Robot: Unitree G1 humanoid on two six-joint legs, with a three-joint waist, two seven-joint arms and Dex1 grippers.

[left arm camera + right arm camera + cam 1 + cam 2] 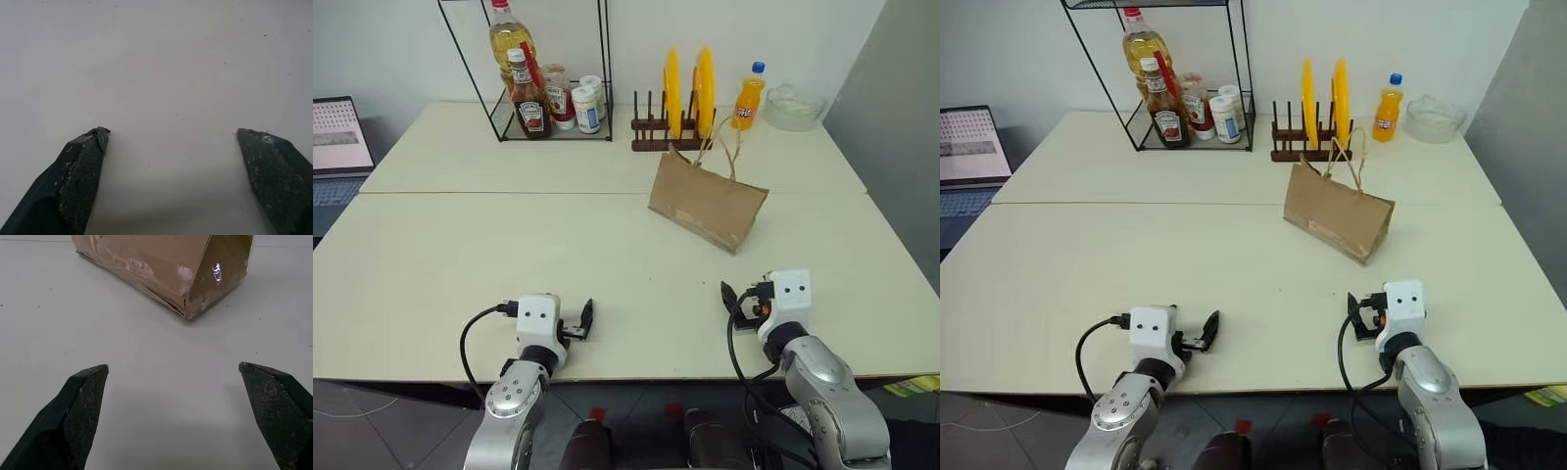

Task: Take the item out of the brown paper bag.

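Brown paper bag stands on the white table, just in front of the plate rack, string handles up; contents hidden; left gripper and right gripper both spread wide, empty, near table's front edge, well short of bag.

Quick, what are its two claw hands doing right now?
Left gripper: open, holding nothing.
Right gripper: open, holding nothing, facing the creased brown paper bag.
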